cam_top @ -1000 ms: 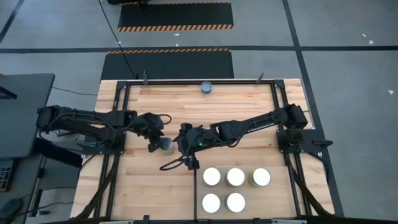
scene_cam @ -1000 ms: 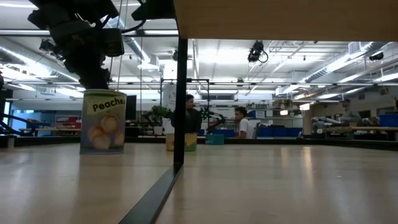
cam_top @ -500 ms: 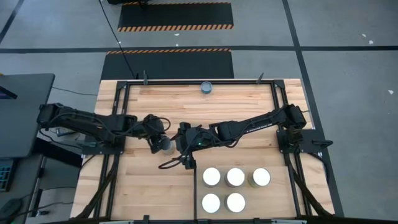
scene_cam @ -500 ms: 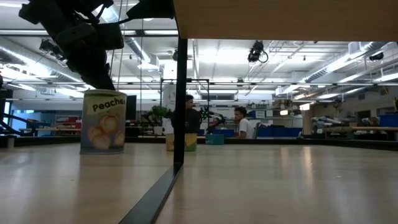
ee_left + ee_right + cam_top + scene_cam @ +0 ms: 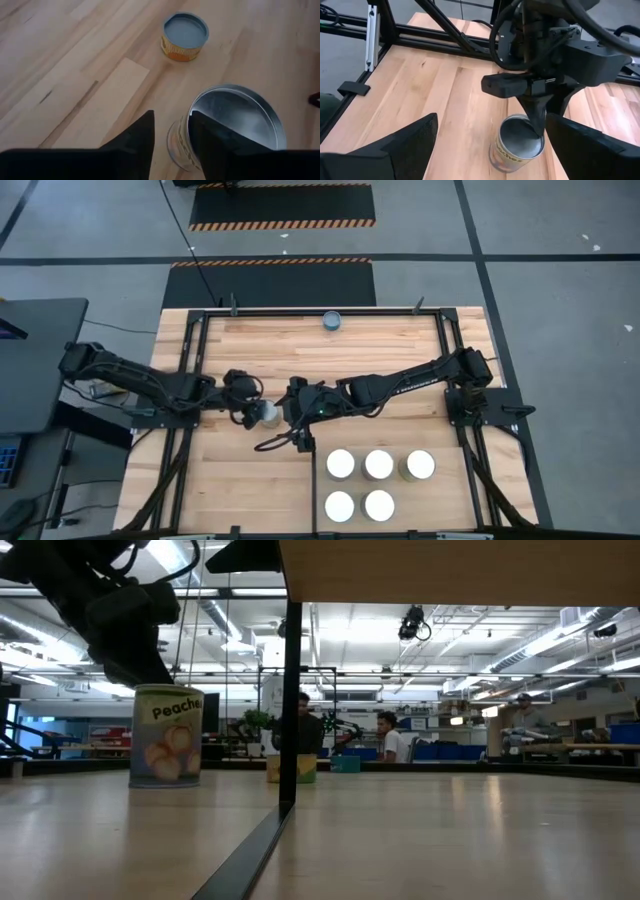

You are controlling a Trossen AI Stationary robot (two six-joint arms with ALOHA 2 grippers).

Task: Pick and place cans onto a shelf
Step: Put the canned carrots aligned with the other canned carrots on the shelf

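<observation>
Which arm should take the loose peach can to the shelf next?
Probably right. Its open end effector faces the peach can and sits on the shelf side. The left end effector only perches over the can's rim.

Seven cans (image 5: 341, 464), one shelf (image 5: 320, 490)

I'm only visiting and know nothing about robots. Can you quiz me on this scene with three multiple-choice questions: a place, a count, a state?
1. Where is the orange-sided can?
A at the table's far edge; B on the shelf; C on the floor.
2. How many cans stand on the shelf?
A three; B five; C eight.
3. The right end effector is:
A shut on a can; B wide open, empty; C out of view.

Answers: A, it stands alone by the far bar. B, a row of three plus two. B, its fingers spread well clear of the middle can.
</observation>
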